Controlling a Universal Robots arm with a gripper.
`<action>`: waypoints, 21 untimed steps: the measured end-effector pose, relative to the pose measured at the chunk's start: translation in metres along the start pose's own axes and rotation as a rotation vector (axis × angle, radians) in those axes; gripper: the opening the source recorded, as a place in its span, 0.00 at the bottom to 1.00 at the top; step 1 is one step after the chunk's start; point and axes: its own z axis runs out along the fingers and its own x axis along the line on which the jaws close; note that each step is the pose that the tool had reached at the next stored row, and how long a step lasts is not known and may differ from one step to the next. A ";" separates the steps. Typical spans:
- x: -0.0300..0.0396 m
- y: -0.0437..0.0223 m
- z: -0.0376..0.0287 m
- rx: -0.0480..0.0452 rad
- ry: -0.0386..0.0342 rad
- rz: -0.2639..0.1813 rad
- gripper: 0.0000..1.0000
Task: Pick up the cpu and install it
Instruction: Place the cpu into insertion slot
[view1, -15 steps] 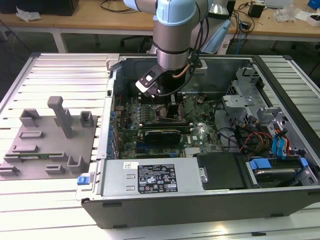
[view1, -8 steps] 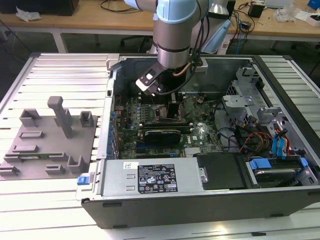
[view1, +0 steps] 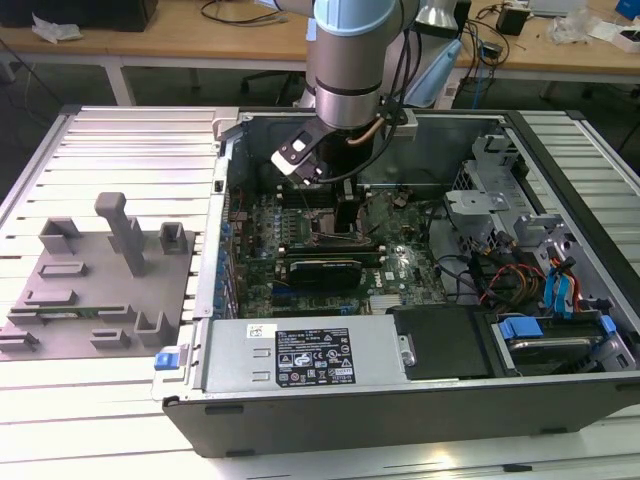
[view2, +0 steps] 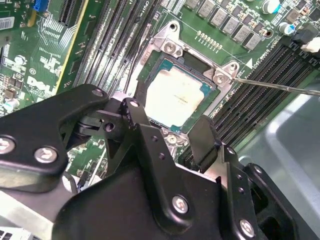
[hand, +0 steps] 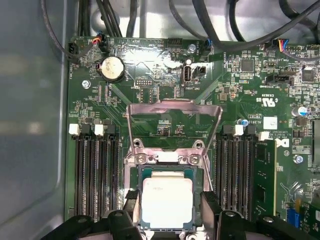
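Note:
The cpu, a pale silver square chip, lies flat in the socket on the green motherboard. My gripper hovers right over it, open. One black finger stands off one side of the chip and the other off the opposite side, each with a small gap to it. The socket's metal load frame is tipped up, away from the chip. In the exterior view the arm reaches down into the open computer case, with the gripper low over the board.
Memory slots flank the socket on both sides. A thin metal lever sticks out beside the socket. A grey fixture plate lies on the exterior view's left. Power supply, black card and cabled drive bays crowd the case.

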 end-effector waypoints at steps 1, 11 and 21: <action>0.0000 0.0000 0.0000 0.0000 0.0000 0.000 0.53; 0.0000 0.0000 -0.0003 0.0000 0.0000 0.000 0.11; -0.0020 -0.0004 0.0066 0.0000 0.0000 0.000 0.11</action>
